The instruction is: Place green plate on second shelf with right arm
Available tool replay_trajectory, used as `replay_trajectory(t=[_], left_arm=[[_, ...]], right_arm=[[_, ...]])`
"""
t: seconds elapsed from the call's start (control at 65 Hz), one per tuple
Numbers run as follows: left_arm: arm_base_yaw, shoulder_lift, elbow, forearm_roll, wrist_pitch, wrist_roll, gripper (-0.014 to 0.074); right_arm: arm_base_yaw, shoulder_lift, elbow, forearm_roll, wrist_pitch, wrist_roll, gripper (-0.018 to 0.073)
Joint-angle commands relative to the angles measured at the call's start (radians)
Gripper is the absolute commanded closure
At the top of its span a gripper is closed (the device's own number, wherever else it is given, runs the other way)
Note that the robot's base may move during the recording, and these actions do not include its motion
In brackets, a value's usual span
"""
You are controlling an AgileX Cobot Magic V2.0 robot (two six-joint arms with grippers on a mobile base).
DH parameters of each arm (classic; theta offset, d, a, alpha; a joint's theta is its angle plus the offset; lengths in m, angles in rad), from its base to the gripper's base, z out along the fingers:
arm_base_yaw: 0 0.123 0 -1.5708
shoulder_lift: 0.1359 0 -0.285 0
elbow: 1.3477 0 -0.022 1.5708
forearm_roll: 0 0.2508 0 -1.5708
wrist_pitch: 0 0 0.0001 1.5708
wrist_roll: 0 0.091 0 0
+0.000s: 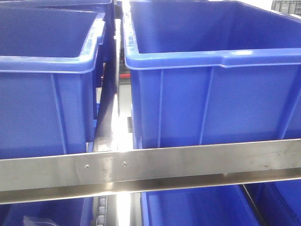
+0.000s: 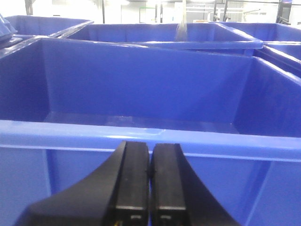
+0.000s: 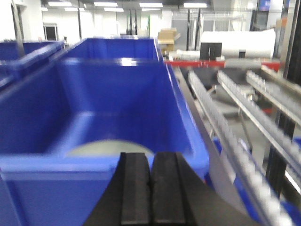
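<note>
The green plate (image 3: 106, 148) lies flat on the floor of a blue bin (image 3: 183, 141) in the right wrist view; only its far part shows above the bin's near rim. My right gripper (image 3: 151, 160) is shut with nothing in it, just outside that near rim and apart from the plate. In the left wrist view my left gripper (image 2: 150, 150) is shut and empty in front of another blue bin (image 2: 141, 136), whose inside looks bare. Neither gripper nor the plate shows in the front view.
Two large blue bins (image 1: 211, 84) (image 1: 47, 89) stand side by side behind a steel shelf rail (image 1: 150, 167), with more blue bins below it. Roller conveyor tracks (image 3: 244, 103) run to the right of the plate's bin. Further bins (image 2: 164, 33) stand behind.
</note>
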Motion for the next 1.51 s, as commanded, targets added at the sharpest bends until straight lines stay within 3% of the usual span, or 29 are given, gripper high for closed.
replay_trajectory(t=[0.0, 0.323, 0.646, 1.154, 1.492], left_arm=[[0.0, -0.01, 0.042, -0.007, -0.08, -0.006, 0.0466], [0.0, -0.01, 0.042, -0.007, -0.08, -0.006, 0.0466], [0.0, -0.01, 0.042, -0.007, -0.08, -0.006, 0.0466], [0.0, -0.01, 0.042, -0.007, -0.08, -0.006, 0.0466], [0.0, -0.01, 0.042, -0.007, -0.08, -0.006, 0.0466]], right_arm=[[-0.006, -0.017, 0.014, 0.012, -0.125, -0.01, 0.0503], [-0.006, -0.018, 0.11, 0.012, -0.209, 0.031, 0.0503], [-0.006, -0.018, 0.11, -0.126, -0.198, 0.073, 0.0503], [-0.005, -0.018, 0.111, -0.134, -0.228, 0.178, 0.0503], [-0.003, -0.018, 0.111, -0.142, -0.226, 0.179, 0.0503]])
